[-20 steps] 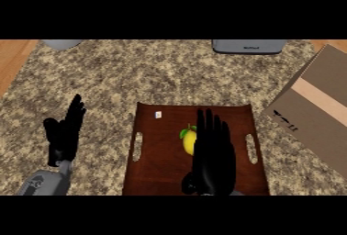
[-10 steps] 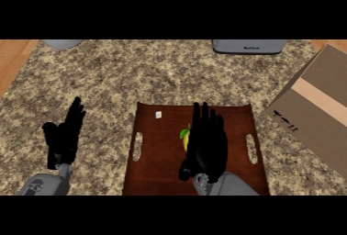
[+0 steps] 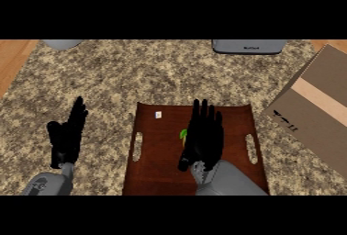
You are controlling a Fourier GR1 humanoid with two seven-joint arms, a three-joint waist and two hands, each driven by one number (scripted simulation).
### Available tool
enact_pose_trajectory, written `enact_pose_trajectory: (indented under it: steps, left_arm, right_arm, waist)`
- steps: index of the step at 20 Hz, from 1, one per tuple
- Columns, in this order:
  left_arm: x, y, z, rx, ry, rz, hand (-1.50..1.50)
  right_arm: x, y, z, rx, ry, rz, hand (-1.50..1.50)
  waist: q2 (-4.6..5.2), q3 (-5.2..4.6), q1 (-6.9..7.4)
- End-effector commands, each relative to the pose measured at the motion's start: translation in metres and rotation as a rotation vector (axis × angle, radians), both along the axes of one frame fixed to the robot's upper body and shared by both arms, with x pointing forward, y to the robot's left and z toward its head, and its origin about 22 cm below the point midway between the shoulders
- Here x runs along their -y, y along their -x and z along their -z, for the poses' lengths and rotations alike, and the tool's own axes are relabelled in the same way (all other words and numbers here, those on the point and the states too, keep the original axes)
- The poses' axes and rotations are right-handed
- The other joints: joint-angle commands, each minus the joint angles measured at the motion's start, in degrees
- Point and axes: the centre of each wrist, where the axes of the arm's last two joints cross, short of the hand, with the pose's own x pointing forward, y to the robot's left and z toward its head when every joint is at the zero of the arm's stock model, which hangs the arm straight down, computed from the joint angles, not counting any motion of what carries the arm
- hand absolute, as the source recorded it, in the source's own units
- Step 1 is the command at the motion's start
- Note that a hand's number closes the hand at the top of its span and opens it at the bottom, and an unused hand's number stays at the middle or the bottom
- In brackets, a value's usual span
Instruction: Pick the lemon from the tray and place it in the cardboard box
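Change since earlier: right hand (image 3: 202,140) has slid further over the lemon (image 3: 183,135), which showed as a yellow-green fruit beside the hand before and now shows only as a green sliver at the hand's left edge.
Right hand: lies flat over the middle of the tray (image 3: 152,160), fingers straight and pointing toward the tray's far edge, not curled around anything; grey forearm comes up across the tray's near edge.
Lemon: on the tray, near its middle, almost wholly hidden under the right hand; whether the hand touches it cannot be told.
Left hand: rests open, fingers up, over the counter (image 3: 136,73) left of the tray (image 3: 68,135).
Tray: dark brown, with slot handles on its left and right sides; a small white tag (image 3: 158,114) near its far left corner.
Cardboard box: (image 3: 318,110) at the counter's right edge, apart from the tray.
Far edge: two grey objects, one at the left (image 3: 62,44), one at the right (image 3: 248,46).
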Motion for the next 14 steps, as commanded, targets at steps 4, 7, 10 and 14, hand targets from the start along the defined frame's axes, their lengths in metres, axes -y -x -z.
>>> enact_pose_trajectory:
  steps: [4,7,10,14]
  left_arm:
    - [-0.014,0.007,0.003,-0.001,0.007,0.016,0.0]
    - [-0.005,-0.006,-0.007,0.001,-0.016,-0.007,0.0]
    - [-0.008,-0.004,-0.008,-0.01,0.005,0.01,0.0]
    - [0.005,-0.003,0.007,-0.009,-0.003,-0.011,0.0]
  right_arm:
    - [-0.006,-0.008,0.013,-0.106,0.041,0.241,-1.5]
    - [-0.008,-0.017,0.008,-0.101,0.052,0.238,-1.5]
    - [-0.009,-0.01,0.016,-0.126,0.075,0.222,-1.5]
    - [-0.007,-0.025,0.021,-0.141,0.084,0.246,-1.5]
  waist:
    - [-0.04,0.0,0.16]
    - [0.0,0.02,-0.08]
    - [-0.23,0.0,-0.15]
    - [0.11,0.03,-0.35]
